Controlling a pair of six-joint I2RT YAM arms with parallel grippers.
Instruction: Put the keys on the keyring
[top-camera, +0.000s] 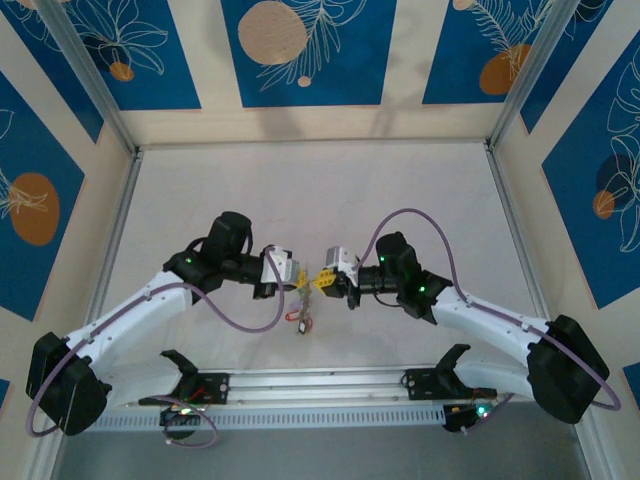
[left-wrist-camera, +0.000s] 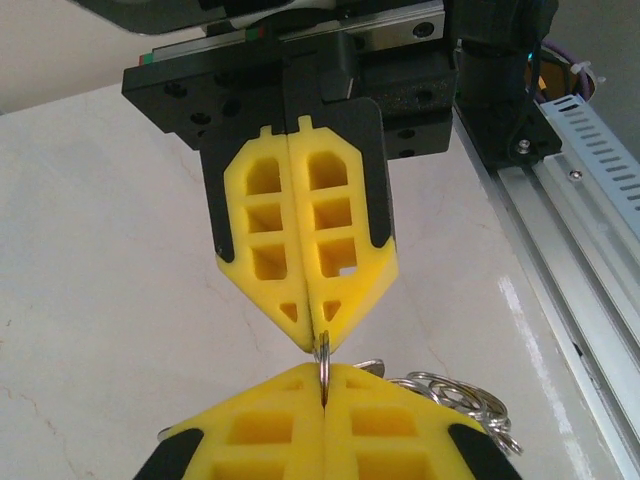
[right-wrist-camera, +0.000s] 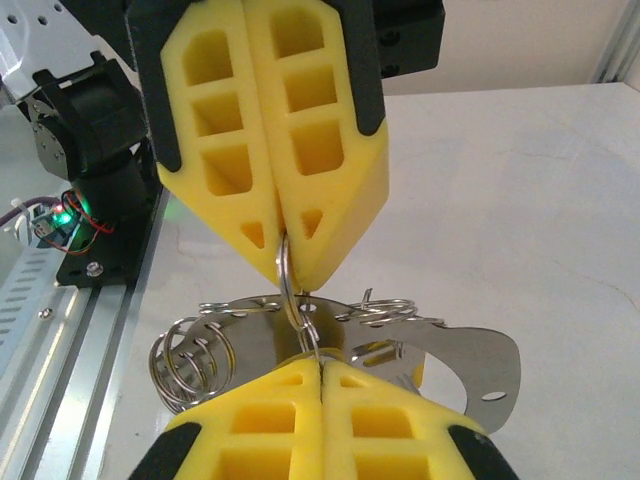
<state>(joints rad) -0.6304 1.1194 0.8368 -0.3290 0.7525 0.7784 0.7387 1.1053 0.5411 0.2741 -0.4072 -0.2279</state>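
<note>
Bright, even, diffuse light; faint soft shadows; overhead view slightly soft, close-ups crisp, little glare.

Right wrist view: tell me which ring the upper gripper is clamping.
The upright ring at centre, pinched edge-on between the left gripper's shut fingertips; the coiled rings at lower left are ungripped.

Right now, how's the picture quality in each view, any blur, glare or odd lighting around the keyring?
Top external: even, soft light on the table; the keys are too small and blurry to read. Left wrist: far fingers sharp, the keyring just a thin sliver between the tips. Right wrist: bright glints on the small rings, a green LED glow at left.
</note>
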